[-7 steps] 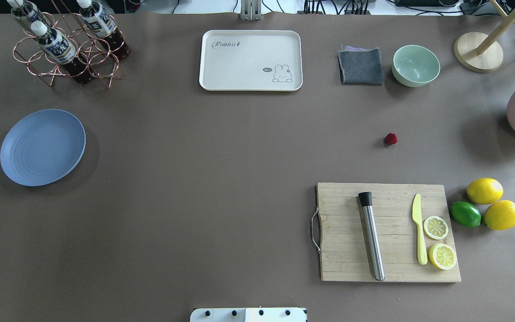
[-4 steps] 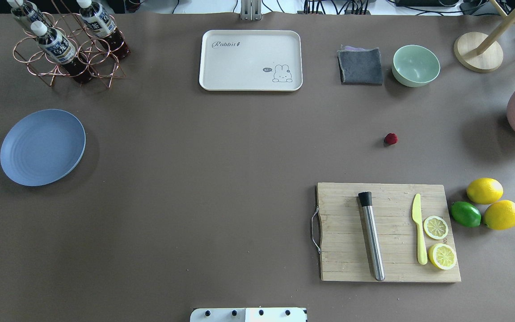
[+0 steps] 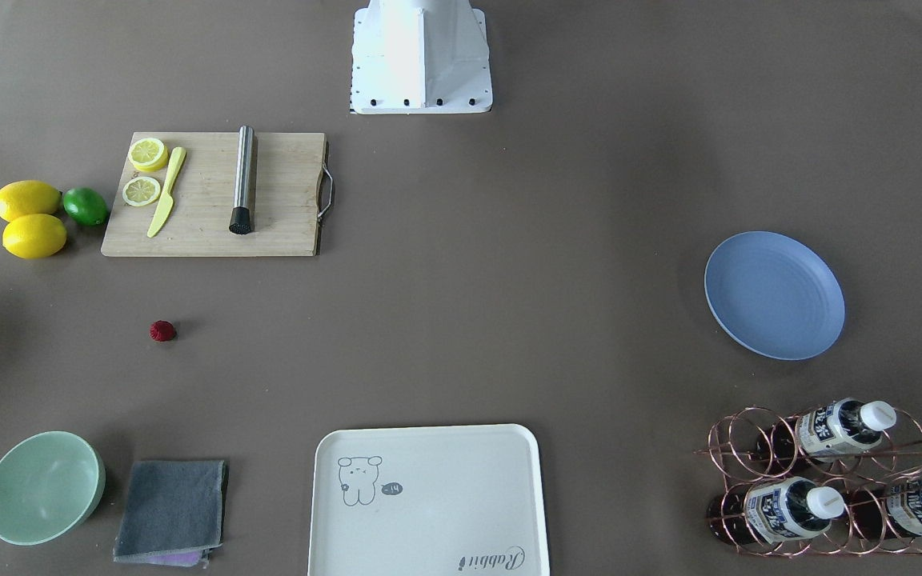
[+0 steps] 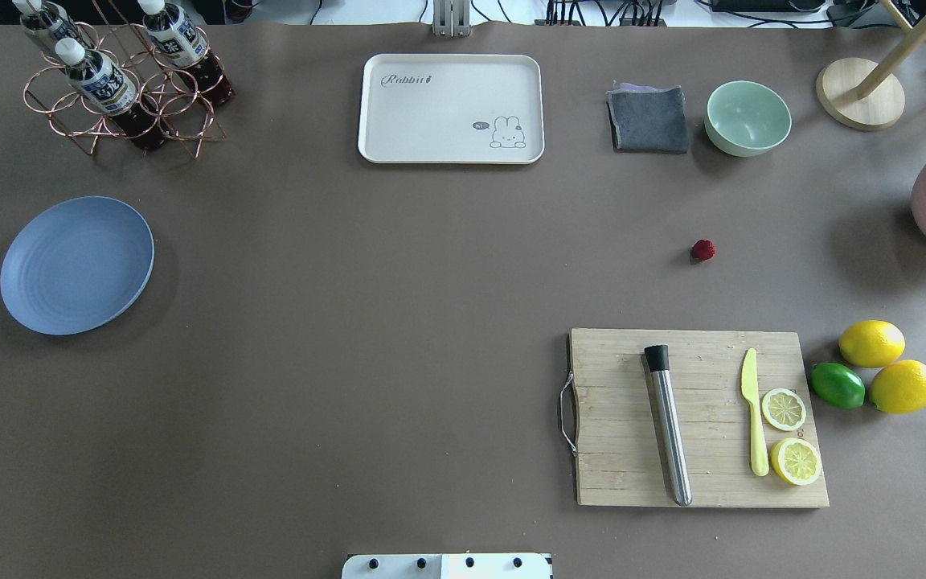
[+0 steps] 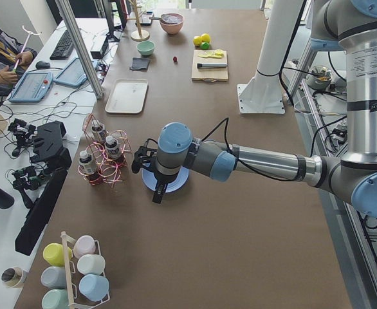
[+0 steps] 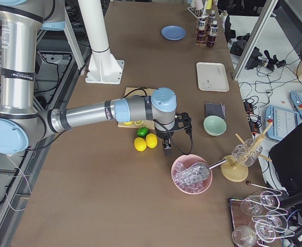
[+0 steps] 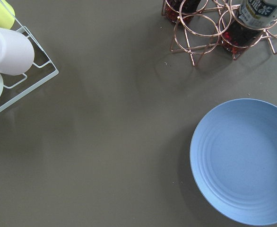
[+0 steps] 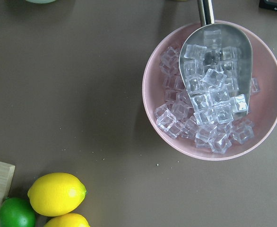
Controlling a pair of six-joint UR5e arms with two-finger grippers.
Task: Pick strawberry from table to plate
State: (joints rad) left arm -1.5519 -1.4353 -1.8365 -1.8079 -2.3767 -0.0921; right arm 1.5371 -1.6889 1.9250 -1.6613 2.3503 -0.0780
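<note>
The strawberry [image 4: 702, 250] [image 3: 162, 330], small and dark red, lies alone on the grey-brown table [image 4: 399, 322] between the mint bowl and the cutting board. Far across the table sits the blue plate [image 4: 77, 265] [image 3: 775, 294], with nothing on it. The left wrist view looks down on the plate [image 7: 245, 161]. In the exterior left view my left gripper [image 5: 157, 190] hangs over the plate's edge [image 5: 181, 184]. My right gripper [image 6: 167, 148] shows only in the exterior right view, near the lemons and the ice bowl. Both grippers are open.
A wooden cutting board [image 4: 696, 418] carries a steel muddler, a yellow knife and lemon slices. Two lemons [image 4: 871, 343] and a lime sit right of it. A pink bowl of ice [image 8: 214, 90], mint bowl [image 4: 747, 117], grey cloth, cream tray [image 4: 451, 108] and bottle rack [image 4: 121, 80] line the edges.
</note>
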